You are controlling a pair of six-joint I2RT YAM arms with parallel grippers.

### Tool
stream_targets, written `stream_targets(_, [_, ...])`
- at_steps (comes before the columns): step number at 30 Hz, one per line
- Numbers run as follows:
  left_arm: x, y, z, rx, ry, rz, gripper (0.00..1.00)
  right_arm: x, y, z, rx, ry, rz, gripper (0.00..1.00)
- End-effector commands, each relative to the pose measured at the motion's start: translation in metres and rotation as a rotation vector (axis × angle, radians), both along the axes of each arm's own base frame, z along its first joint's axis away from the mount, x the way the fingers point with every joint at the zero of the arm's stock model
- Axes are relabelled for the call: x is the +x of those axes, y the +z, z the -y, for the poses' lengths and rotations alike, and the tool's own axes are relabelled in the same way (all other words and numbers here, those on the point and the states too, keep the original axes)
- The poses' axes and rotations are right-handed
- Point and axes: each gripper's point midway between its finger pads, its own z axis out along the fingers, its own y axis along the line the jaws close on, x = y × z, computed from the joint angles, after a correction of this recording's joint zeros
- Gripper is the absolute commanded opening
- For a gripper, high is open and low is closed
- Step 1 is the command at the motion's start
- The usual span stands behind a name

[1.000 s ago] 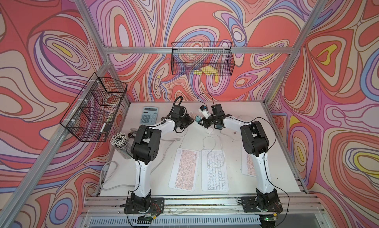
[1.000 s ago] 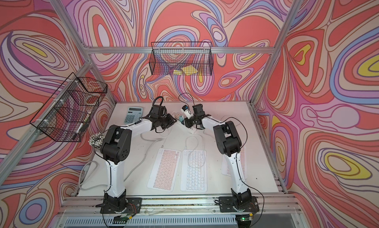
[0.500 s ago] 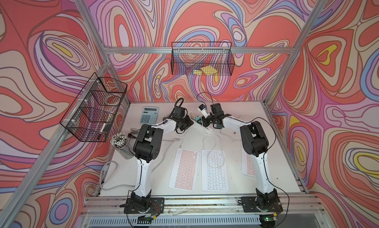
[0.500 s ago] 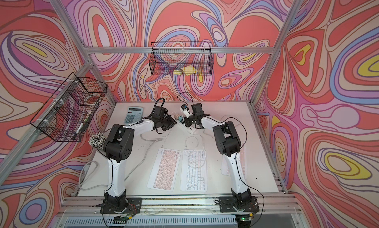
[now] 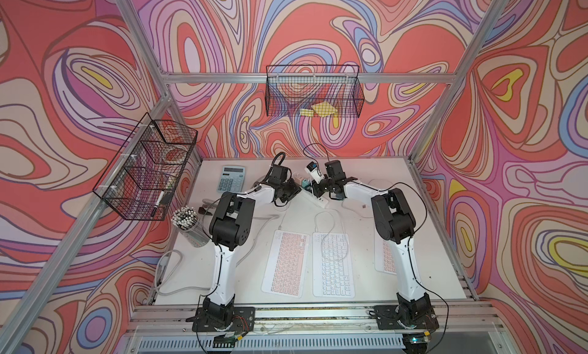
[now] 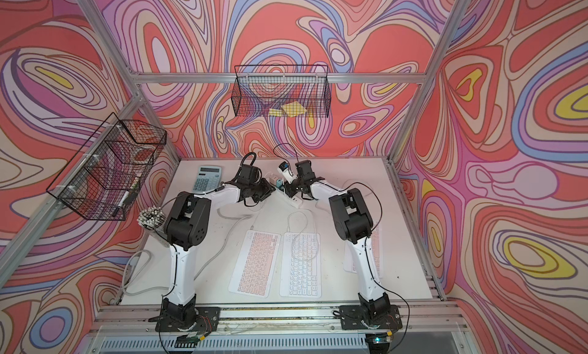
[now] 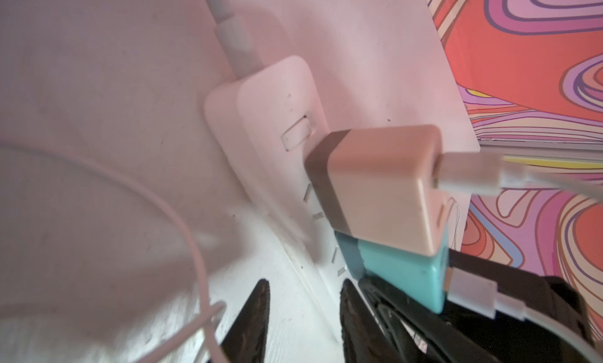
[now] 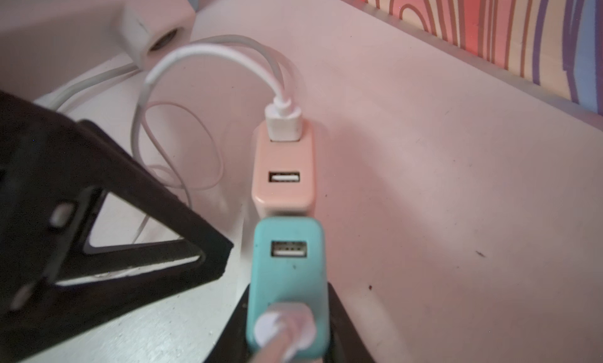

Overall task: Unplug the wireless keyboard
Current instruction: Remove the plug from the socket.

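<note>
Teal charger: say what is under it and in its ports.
Under the teal charger is the white power strip, beside the pink charger. Its prongs and socket are hidden by its body. A white cable is plugged into its face; the second USB port is empty.

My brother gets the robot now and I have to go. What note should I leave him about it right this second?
Left end effector: open, tips at the strip's edge.
Right end effector: astride the teal charger, grip unclear.
The teal charger and pink charger sit side by side in the strip, cables in.
Done: both are at the strip; nothing unplugged.
Left to do: the unplugging itself.
</note>
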Motion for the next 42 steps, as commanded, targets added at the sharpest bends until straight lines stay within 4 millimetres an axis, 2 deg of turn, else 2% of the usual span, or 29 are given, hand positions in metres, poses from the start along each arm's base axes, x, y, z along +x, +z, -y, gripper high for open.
stream_targets(1, [0.007,-0.008,-0.004,0.009,0.037,-0.026,0.39,-0.01,-0.006,-0.011,-0.004,0.024,-0.011,0.27])
stream_targets(6, [0.011,-0.016,-0.01,0.021,0.063,-0.036,0.42,-0.012,-0.008,-0.013,0.014,0.021,-0.029,0.27])
stream_targets(13, [0.012,-0.033,-0.024,0.061,0.125,-0.072,0.41,-0.016,-0.01,-0.012,0.005,0.023,-0.038,0.27])
stream_targets(18, [0.008,-0.044,-0.025,0.072,0.126,-0.1,0.39,-0.018,-0.012,-0.015,-0.016,0.031,-0.027,0.27])
stream_targets(29, [-0.02,-0.079,-0.034,0.077,0.15,-0.211,0.37,-0.021,-0.005,-0.037,-0.079,0.035,0.108,0.23])
stream_targets(33, [-0.029,-0.09,-0.035,0.065,0.157,-0.237,0.37,-0.022,-0.005,-0.04,-0.041,0.023,0.056,0.22])
stream_targets(38, [-0.039,-0.099,-0.041,0.081,0.164,-0.263,0.35,-0.015,0.012,-0.038,0.092,-0.007,-0.016,0.18])
stream_targets(42, [-0.046,-0.105,-0.051,0.1,0.181,-0.277,0.33,-0.009,0.021,-0.034,0.123,-0.023,-0.018,0.17])
